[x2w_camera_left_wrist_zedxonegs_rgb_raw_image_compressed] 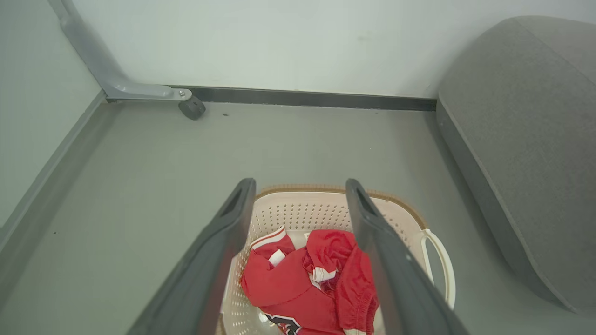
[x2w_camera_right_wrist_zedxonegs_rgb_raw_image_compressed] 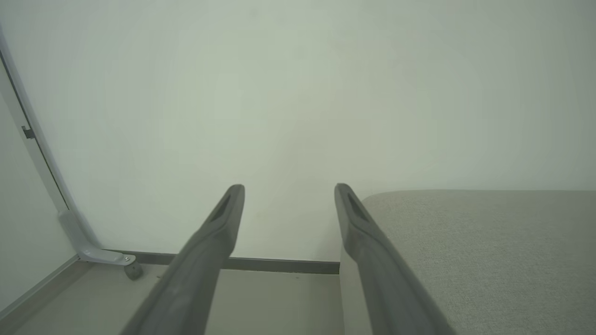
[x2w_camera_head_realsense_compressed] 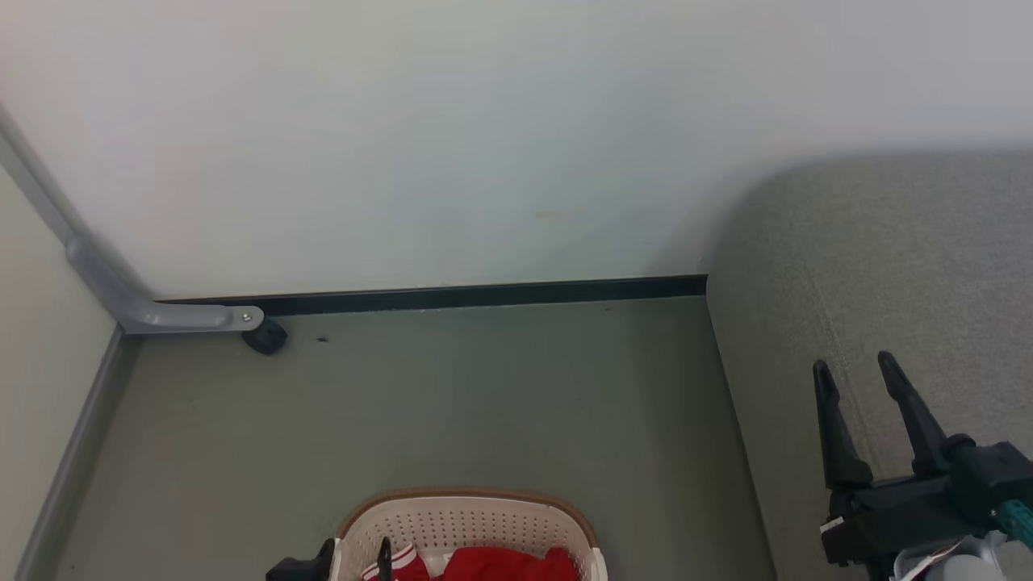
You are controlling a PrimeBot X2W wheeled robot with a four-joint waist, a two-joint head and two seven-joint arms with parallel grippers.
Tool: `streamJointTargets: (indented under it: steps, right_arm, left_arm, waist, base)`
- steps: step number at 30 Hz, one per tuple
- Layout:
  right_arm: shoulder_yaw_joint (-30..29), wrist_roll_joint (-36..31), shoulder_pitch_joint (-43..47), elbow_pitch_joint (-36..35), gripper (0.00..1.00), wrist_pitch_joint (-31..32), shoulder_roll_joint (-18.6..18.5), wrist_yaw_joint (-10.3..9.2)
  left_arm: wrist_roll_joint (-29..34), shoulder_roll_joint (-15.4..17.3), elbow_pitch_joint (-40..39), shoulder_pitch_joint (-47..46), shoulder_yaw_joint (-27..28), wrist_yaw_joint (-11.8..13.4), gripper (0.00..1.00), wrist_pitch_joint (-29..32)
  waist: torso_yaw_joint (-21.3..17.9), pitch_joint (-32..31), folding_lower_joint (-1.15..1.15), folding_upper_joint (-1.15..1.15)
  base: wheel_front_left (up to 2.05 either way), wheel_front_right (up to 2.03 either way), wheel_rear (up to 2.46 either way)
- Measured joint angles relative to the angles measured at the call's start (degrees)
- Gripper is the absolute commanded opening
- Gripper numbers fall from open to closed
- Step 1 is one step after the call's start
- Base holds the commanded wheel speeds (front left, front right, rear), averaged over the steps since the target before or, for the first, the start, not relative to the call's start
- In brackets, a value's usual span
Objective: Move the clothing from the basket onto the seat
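Clothing heaped in basket, left pincer spread empty above it, right pincer spread empty over seat

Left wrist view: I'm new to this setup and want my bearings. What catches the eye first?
The bright red clothing lies crumpled in the cream perforated basket on the grey floor, below the open left gripper. To the right stands the big grey seat, with the open right gripper poised above it.

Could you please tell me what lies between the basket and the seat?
The stretch is bare grey floor, seen in the left wrist view, from the basket's white handle to the seat.
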Motion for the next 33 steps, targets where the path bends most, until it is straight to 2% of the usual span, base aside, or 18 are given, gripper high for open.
streamJointTargets:
  steps: [11, 20, 33]
  right_arm:
    - [-0.66, -0.52, -4.99, -6.51, 1.00, -0.02, 0.57, 0.10]
    - [-0.76, -0.18, -9.07, -9.68, 1.00, -0.34, 1.26, 0.86]
    - [-0.85, 0.12, -14.68, -15.55, 1.00, -0.43, 1.88, 1.09]
  left_arm:
    - [0.36, -0.37, 3.43, -5.59, -5.54, -0.46, 1.00, 2.43]
    - [-3.07, -0.37, 3.42, -11.63, -14.11, 0.35, 1.00, 4.76]
    - [-4.65, -0.36, 9.02, -19.73, -17.62, 1.57, 1.00, 8.94]
  waist:
    - [-2.51, 7.01, 0.00, 0.00]
    - [-4.93, 14.15, 0.01, 0.00]
    - [-8.64, 25.14, 0.01, 0.01]
  base:
    - [0.00, 0.00, 0.00]
    - [0.00, 0.00, 0.00]
    - [0.00, 0.00, 0.00]
